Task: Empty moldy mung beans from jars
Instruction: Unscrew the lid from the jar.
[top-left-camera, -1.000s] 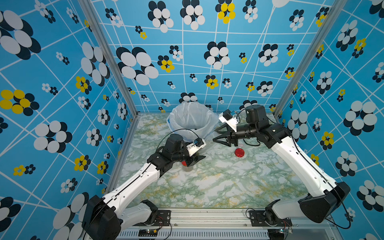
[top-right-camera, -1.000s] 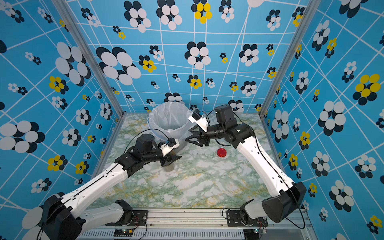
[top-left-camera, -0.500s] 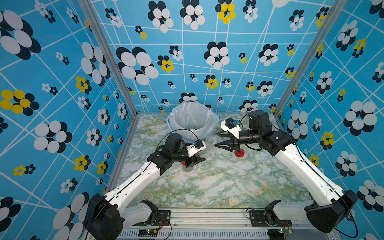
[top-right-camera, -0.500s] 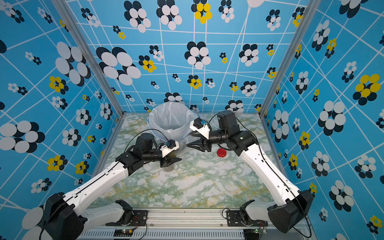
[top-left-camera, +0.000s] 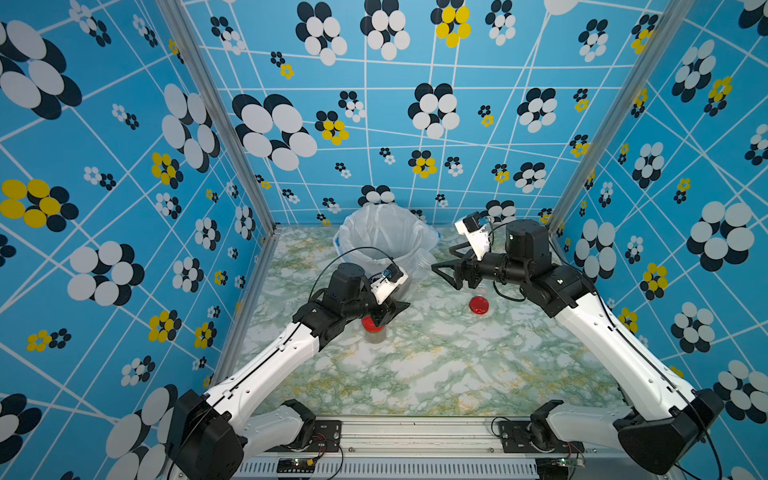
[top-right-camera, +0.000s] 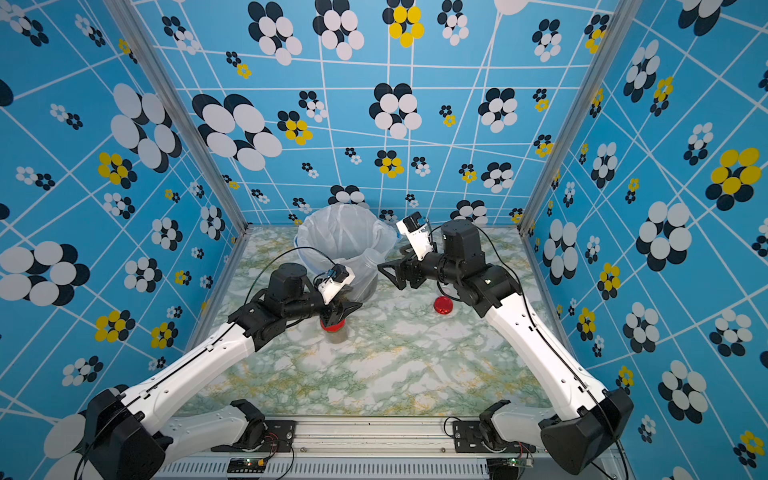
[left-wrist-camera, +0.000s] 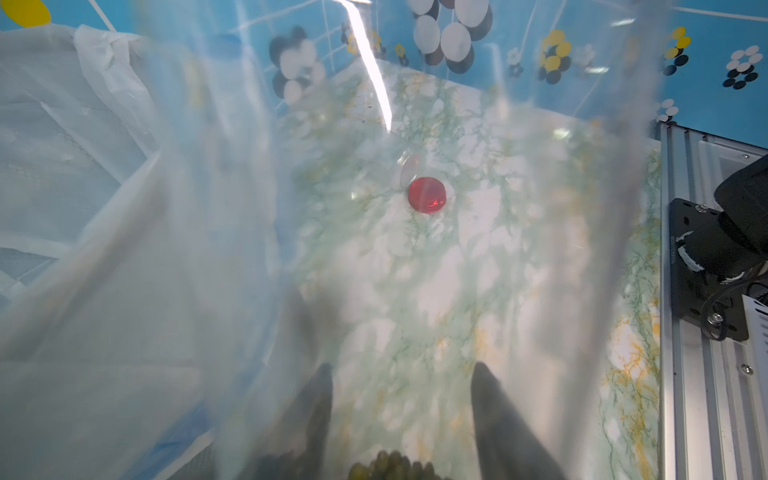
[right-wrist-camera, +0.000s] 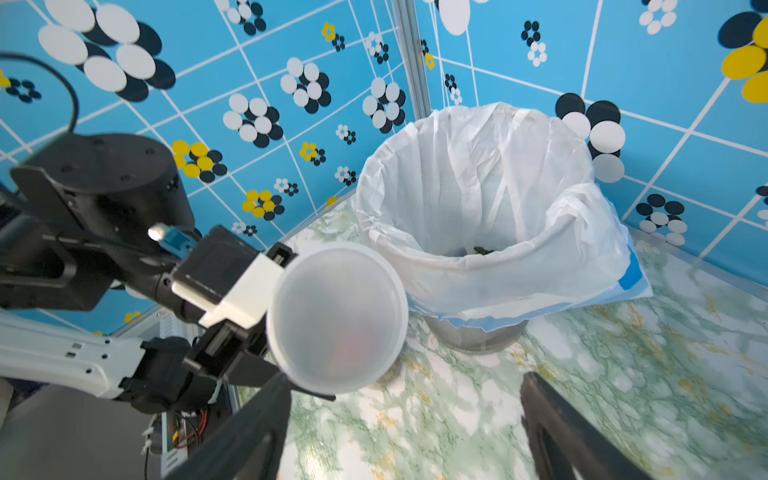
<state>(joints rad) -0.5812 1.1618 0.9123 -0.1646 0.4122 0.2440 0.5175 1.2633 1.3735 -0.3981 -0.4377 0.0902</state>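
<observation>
My left gripper (top-left-camera: 395, 311) is shut on a lidless clear jar (right-wrist-camera: 336, 316), whose round end faces the right wrist camera. In the left wrist view the jar wall (left-wrist-camera: 540, 208) fills the picture, and a few moldy mung beans (left-wrist-camera: 390, 467) lie low between my fingers (left-wrist-camera: 494, 415). Below that gripper a second jar (top-left-camera: 372, 330) stands on the table with a red lid and beans inside. My right gripper (top-left-camera: 442, 266) hangs open and empty to the right of the bucket, its jaws (right-wrist-camera: 405, 386) wide apart over bare table.
The grey bucket with a white bag (top-left-camera: 386, 241) stands at the back middle, with some beans at its bottom (right-wrist-camera: 482, 250). A loose red lid (top-left-camera: 479, 305) lies on the marble table (top-left-camera: 436, 374), and a small clear thing (left-wrist-camera: 409, 166) lies beside it.
My right gripper has opened wider and drawn back, away from the left gripper. The left arm and its jar have hardly moved.
</observation>
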